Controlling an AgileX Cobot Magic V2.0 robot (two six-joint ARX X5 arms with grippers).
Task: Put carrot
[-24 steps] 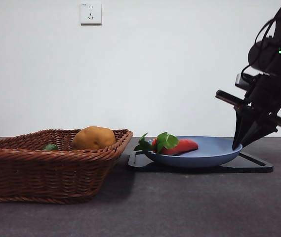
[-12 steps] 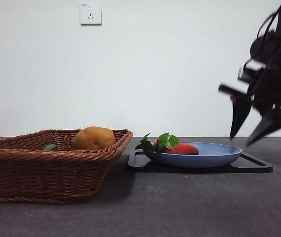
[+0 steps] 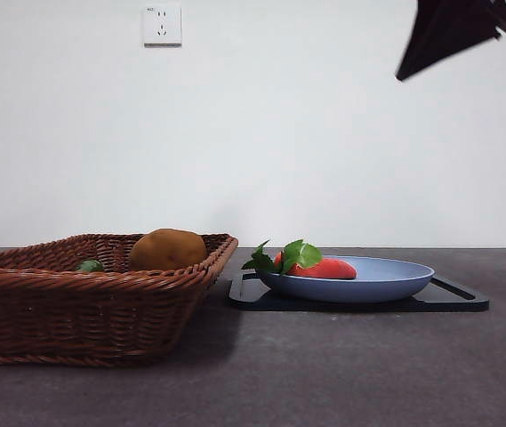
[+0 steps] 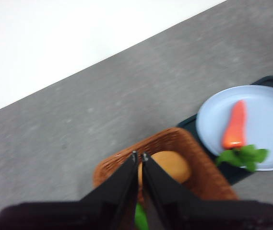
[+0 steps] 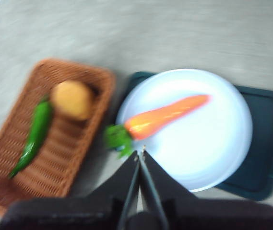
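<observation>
The basket (image 3: 92,289) sits beside the blue plate (image 3: 386,283). The carrot (image 3: 319,267) now lies on the plate, so the job looks done. The right gripper (image 5: 140,154) has gone up high, pinched shut and holding nothing. The left gripper (image 4: 139,156), blurry, seems shut too

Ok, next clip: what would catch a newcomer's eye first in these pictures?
Most striking is the carrot, red-orange with green leaves, lying on the blue plate, which sits on a dark tray right of centre. Beside it stands a wicker basket holding a round orange-brown lump and a green pepper. The right pincer hangs shut, high above the plate, holding nothing.
</observation>
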